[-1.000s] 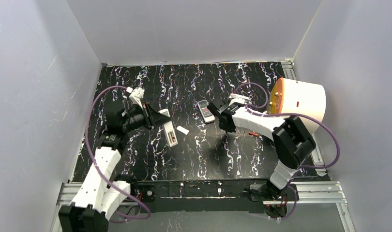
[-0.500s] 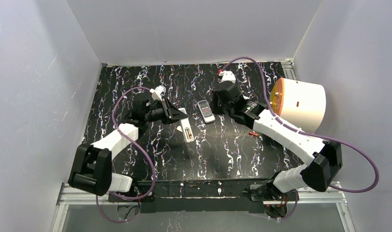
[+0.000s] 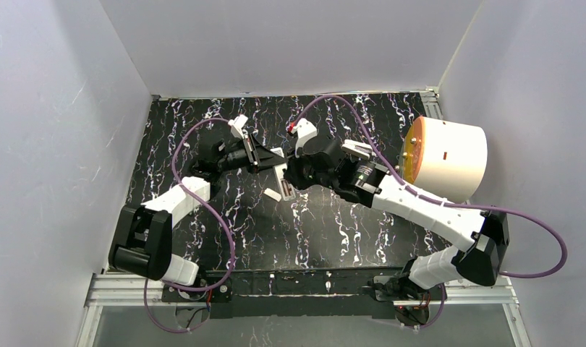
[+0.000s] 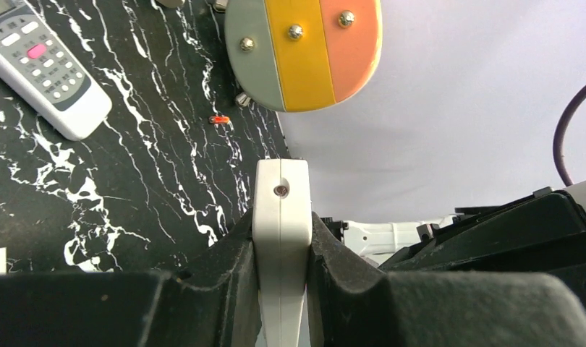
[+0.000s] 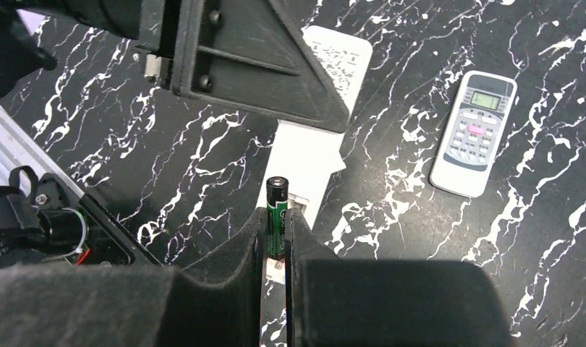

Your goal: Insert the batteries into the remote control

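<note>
I see a table top (image 5: 550, 87) of smooth black sheet veined in white like marble, with a soft sheen, and on it a second remote (image 5: 472, 134) of smooth grey-white plastic. The fingers (image 4: 203, 289) of my left gripper (image 4: 281, 238) and right gripper (image 5: 277, 242) are matt black plastic, faintly grainy; they clamp a white remote control (image 4: 281, 210) of smooth satin plastic and a battery (image 5: 277, 213) in glossy dark-and-green wrap (its tip looks like bare metal). A round disc (image 4: 304, 43) has matt grey, yellow and orange panels with shiny metal screws (image 4: 296, 31).

Robot lab test cell.
White walls (image 3: 58, 108) box a marbled bench (image 3: 333, 238); arms (image 3: 420, 206) bolted to an aluminium rail (image 3: 485, 285).
</note>
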Available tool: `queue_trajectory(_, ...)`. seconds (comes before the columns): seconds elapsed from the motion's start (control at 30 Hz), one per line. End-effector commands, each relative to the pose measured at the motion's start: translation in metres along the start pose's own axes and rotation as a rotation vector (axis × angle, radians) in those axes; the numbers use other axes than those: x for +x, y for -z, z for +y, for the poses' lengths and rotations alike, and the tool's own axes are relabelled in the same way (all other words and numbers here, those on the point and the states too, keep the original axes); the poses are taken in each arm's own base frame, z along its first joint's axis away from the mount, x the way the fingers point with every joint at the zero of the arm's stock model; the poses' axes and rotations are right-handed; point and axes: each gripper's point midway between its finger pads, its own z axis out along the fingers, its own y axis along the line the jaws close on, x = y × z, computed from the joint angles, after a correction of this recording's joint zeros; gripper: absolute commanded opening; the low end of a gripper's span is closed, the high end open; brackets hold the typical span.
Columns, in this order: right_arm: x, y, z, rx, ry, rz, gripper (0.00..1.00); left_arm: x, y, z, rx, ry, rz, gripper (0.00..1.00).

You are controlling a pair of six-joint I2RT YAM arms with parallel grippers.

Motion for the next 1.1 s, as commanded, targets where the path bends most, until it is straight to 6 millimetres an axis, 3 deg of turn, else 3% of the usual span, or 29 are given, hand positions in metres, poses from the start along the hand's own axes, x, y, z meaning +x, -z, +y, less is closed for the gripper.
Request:
queue_trajectory(0.0, -0.026, 0.014, 0.017, -0.081, 0.036, -0.103, 0.01, -0.004, 0.001, -0.037, 0.123, -0.055, 0.042, 0.0)
queue_trajectory(0.3, -0.027, 0.011, 0.011, -0.039, -0.022, -0.155, 0.01, -0.011, 0.001, -0.058, 0.212, -0.018, 0.029, 0.0)
queue_trajectory(0.63, -0.029, 0.019, 0.004, -0.011, -0.101, -0.196, 0.01, -0.02, 0.001, -0.062, 0.243, -0.004, -0.038, 0.0)
queue_trajectory(1.07, -0.02, 0.008, 0.002, 0.003, -0.106, -0.188, 0.06, -0.022, 0.002, -0.065, 0.246, 0.035, -0.055, 0.0)
